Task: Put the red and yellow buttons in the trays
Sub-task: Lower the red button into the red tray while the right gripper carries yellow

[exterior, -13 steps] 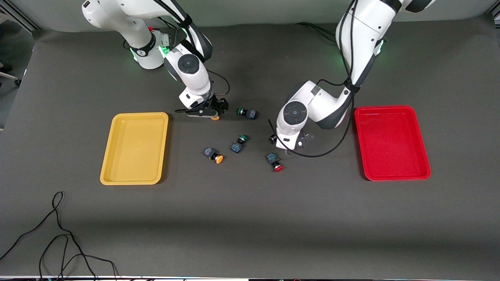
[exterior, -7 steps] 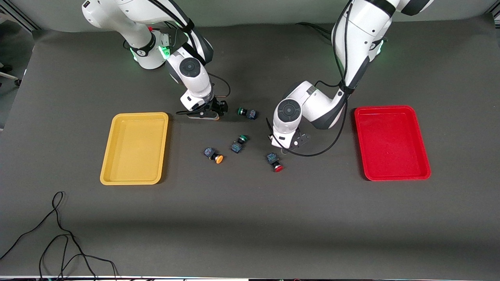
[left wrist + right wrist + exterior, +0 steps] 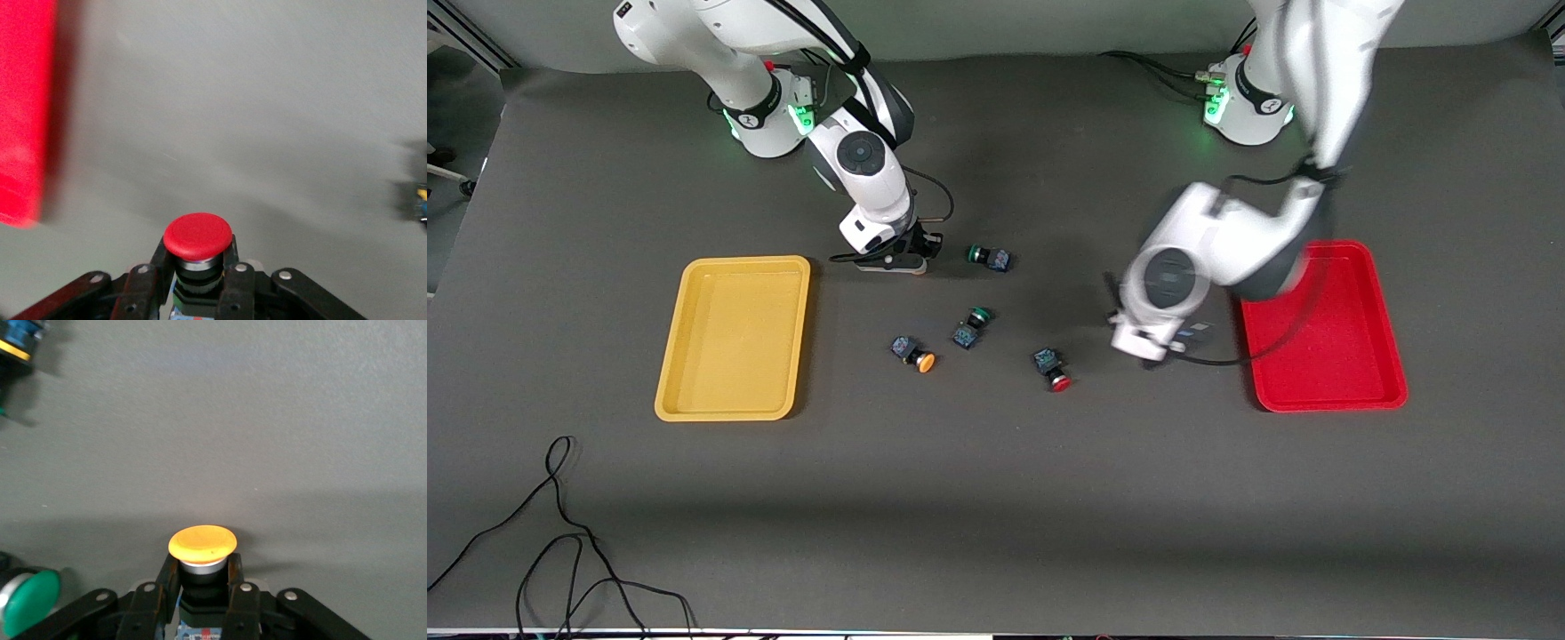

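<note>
Over the dark table, left gripper [image 3: 198, 270] fingers pinch a red button [image 3: 198, 237], right gripper [image 3: 202, 580] fingers a yellow button [image 3: 203, 545]

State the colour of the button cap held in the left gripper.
Red: the button cap sits in the left gripper, clearest in the left wrist view.

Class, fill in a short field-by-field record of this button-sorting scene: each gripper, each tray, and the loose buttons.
Left gripper: shut on red-capped push-button, over table beside bright red plastic tray
Right gripper: shut on orange-yellow-capped push-button, low at the table
Mustard yellow plastic tray: holds no buttons
Loose on table: yellow-capped button, red-capped button, two green-capped buttons
</note>
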